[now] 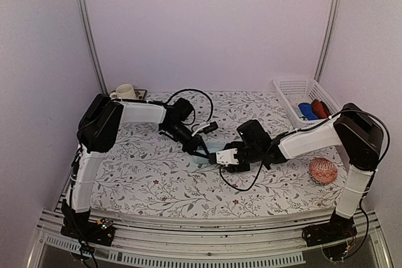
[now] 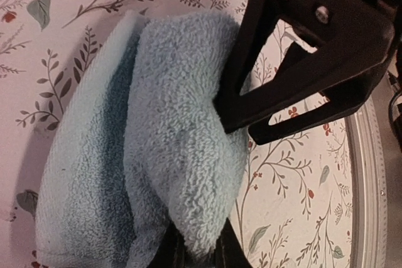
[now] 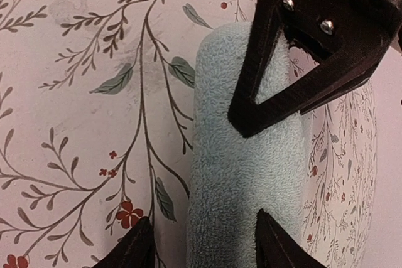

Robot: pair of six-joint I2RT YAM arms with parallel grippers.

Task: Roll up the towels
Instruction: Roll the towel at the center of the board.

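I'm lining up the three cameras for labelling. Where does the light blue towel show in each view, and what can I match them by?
Top external: the light blue towel is a small pale patch near the picture's middle, mostly hidden.
Left wrist: it fills the centre and lower left, folded over itself.
Right wrist: a roll running up the middle.
Shared landmark: the floral tablecloth beneath it in all three.
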